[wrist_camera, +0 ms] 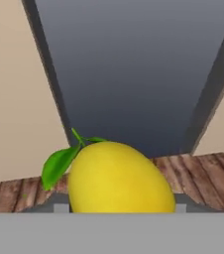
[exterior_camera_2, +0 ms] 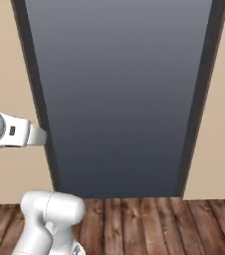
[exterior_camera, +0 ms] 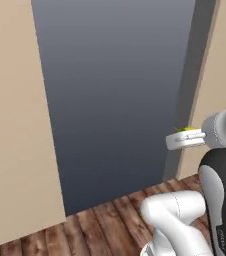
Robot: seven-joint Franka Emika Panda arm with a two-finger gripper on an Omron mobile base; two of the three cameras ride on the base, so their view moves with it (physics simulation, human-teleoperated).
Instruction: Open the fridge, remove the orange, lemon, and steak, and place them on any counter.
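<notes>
Lemon point(wrist_camera: 120, 177) sits bottom centre of hand view, clamped in end effector point(wrist_camera: 119, 208); fingers mostly hidden behind fruit. Yellow sliver also mid-right in left base view.

Handling, est.: light, firm rind, smooth, a bit slippery; grip across mid-belly, moderate squeeze.

Long axis approx. across frame, tilted; leaf point(wrist_camera: 58, 164) and stem end point upper left. Fridge point(wrist_camera: 134, 69) behind.

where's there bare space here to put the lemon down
No counter in view. The one bare flat patch is the wooden floor, bordered by the grey panel and beige walls behind and the arm's base in front. The gripper holds the lemon.
</notes>
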